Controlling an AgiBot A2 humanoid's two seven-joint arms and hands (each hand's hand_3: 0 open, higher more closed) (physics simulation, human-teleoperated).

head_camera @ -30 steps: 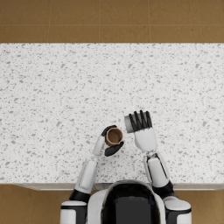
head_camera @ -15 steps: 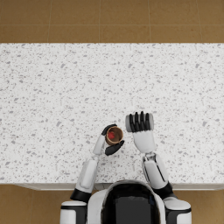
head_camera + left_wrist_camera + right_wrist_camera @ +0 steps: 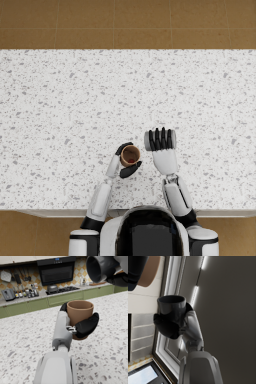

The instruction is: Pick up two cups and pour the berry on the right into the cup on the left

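My left hand (image 3: 126,165) grips an upright brown cup (image 3: 122,155) just above the speckled counter (image 3: 70,110); a reddish berry (image 3: 130,156) shows inside it. Close to the right, my right hand (image 3: 161,141) holds a dark grey cup (image 3: 147,141), tipped on its side with its mouth toward the brown cup. In the left wrist view the brown cup (image 3: 79,313) sits in my left hand (image 3: 86,327), and the grey cup (image 3: 101,267) hangs above it, its inside dark and seemingly empty. The right wrist view shows the grey cup (image 3: 172,309) in my right hand (image 3: 166,327).
The counter's front edge (image 3: 50,212) runs just before my arms, with brown floor (image 3: 125,22) beyond the far edge. A kitchen wall with green cabinets (image 3: 37,303) and a stove (image 3: 58,288) stands in the background of the left wrist view.
A reddish berry has appeared inside the brown cup, which looked dark one second ago. The right hand has straightened slightly; both hands stay in about the same place.
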